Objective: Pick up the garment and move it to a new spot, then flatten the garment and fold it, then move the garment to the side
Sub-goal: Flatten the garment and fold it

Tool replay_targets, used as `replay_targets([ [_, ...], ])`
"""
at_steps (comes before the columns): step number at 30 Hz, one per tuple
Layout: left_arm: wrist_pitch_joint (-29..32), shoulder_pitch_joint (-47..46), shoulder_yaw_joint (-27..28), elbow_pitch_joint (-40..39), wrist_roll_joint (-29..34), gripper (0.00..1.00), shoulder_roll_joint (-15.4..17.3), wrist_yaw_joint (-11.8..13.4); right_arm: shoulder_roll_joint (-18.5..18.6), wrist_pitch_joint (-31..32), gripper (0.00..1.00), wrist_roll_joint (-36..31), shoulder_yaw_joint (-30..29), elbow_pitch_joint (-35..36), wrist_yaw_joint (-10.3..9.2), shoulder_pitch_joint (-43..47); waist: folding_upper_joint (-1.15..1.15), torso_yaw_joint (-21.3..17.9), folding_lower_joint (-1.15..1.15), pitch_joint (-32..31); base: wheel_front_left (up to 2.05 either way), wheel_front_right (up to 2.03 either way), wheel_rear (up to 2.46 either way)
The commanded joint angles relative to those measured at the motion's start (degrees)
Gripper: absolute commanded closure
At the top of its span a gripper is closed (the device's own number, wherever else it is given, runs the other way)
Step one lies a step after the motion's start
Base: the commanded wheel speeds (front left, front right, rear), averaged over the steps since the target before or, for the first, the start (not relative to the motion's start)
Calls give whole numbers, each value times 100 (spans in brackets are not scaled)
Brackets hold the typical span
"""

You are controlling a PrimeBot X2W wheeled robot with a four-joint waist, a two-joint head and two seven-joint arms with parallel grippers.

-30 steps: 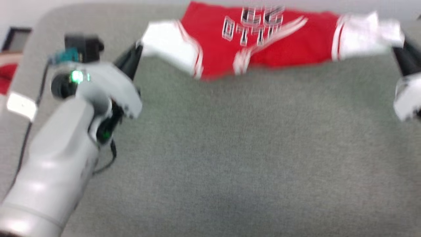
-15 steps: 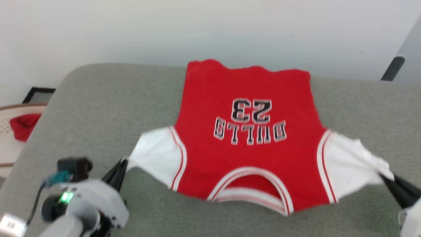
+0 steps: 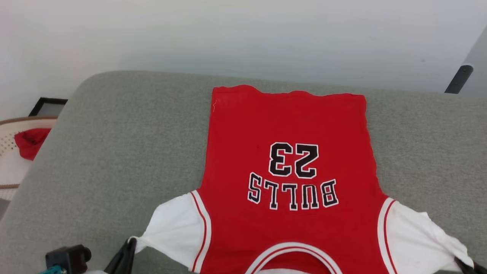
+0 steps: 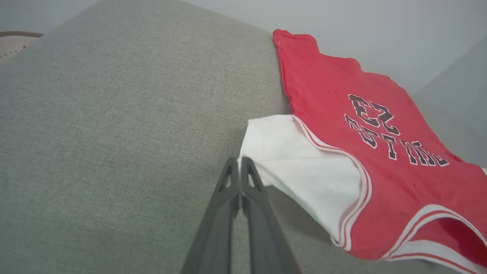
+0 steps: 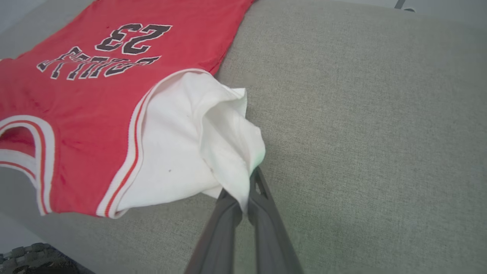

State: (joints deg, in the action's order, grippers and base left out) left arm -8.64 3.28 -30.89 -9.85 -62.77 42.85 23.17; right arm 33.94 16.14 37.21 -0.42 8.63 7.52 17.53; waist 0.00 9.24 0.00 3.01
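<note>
The garment (image 3: 291, 160), a red jersey with white sleeves and "23 BULLS" on its chest, lies spread on the grey cushion (image 3: 114, 144), hem far and collar near. My left gripper (image 3: 130, 243) is at the bottom left, shut on the tip of the left white sleeve (image 4: 304, 167); in the left wrist view its fingers (image 4: 228, 190) press together at the sleeve's corner. At the bottom right, my right gripper (image 3: 462, 263) is shut on the bunched right sleeve (image 5: 213, 144), and the cloth runs between its fingers (image 5: 262, 198). Both sleeves are stretched outward.
A cream wicker basket (image 3: 9, 167) with a small red cloth (image 3: 30, 139) stands off the cushion's left edge, beside a black frame (image 3: 47, 106). A pale wall runs behind the cushion. A dark pole (image 3: 458, 78) leans at the far right.
The head camera has tilted, so the picture shifted. Both grippers have drawn the garment toward me by its sleeves, and its body now lies flat on the cushion.
</note>
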Motion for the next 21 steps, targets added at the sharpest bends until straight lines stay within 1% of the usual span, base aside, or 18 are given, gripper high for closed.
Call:
replay_targets([
  [1, -25, 53, 19, -14, -21, 100, -4, 17, -20, 13, 100, -83, -48, 39, -6, 66, 0, 23, 0, 39, 0, 0, 0],
  [7, -111, 71, -18, -37, 47, 100, -86, 55, -185, 284, 100, -207, -135, 163, -6, 162, 0, 69, 0, 216, 0, 0, 0],
  [8, -116, 43, -27, -27, 48, 100, -107, 48, -193, 311, 90, -233, -142, 163, -6, 142, 0, 76, 0, 245, 0, 0, 0],
  [9, -98, 10, -54, -9, 71, 100, -115, 38, -204, 364, 64, -271, -176, 139, -6, 119, 0, 83, 0, 273, 0, 0, 0],
  [10, -87, -30, -71, 5, 95, 100, -127, 28, -216, 415, 13, -280, -182, 121, -6, 100, 0, 94, 0, 301, 0, 0, 0],
  [11, -91, -77, -93, 18, 107, 100, -154, 15, -244, 456, 0, -294, -180, 135, -6, 66, 0, 105, 0, 328, 0, 0, 0],
  [18, -73, -336, -247, 171, 214, 100, -352, -95, -338, 828, 0, -253, -262, 341, -6, -147, 0, 166, 0, 502, 0, 0, 0],
  [21, -94, -446, -304, 234, 254, 100, -453, -127, -373, 995, 0, -250, -361, 563, -6, -435, 0, 164, 0, 590, 0, 0, 0],
])
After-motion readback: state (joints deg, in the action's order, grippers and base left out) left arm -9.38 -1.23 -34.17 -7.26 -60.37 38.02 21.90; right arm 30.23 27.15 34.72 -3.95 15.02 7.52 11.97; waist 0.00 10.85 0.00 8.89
